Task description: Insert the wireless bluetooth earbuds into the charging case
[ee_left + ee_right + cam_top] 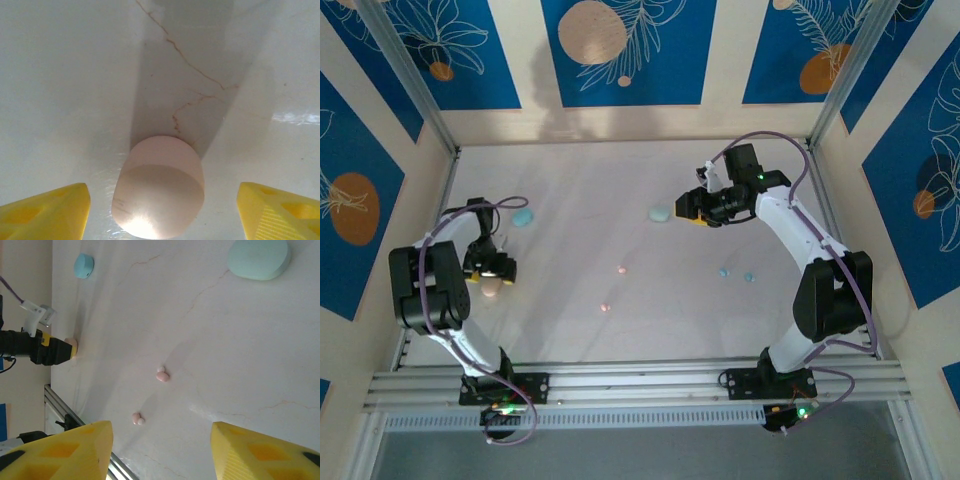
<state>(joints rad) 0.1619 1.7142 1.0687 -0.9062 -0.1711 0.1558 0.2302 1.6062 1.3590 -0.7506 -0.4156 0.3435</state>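
Observation:
A pink pebble-shaped charging case (160,187) lies on the white table between the yellow fingers (47,212) of my left gripper (162,200). A gap shows on each side of it, so the gripper is open around the case. From above, this gripper (492,272) sits at the left over the pink case (492,288). Two pink earbuds (621,269) (606,306) lie mid-table, seen also from the right wrist (162,375) (137,418). Two light blue earbuds (725,271) (749,277) lie further right. My right gripper (688,208) (161,440) hangs open and empty above the table.
A light blue case (523,217) (83,265) lies at the back left. A mint case (660,213) (259,259) sits just left of the right gripper. Walls enclose the table on three sides, and a metal rail (640,380) runs along the near edge.

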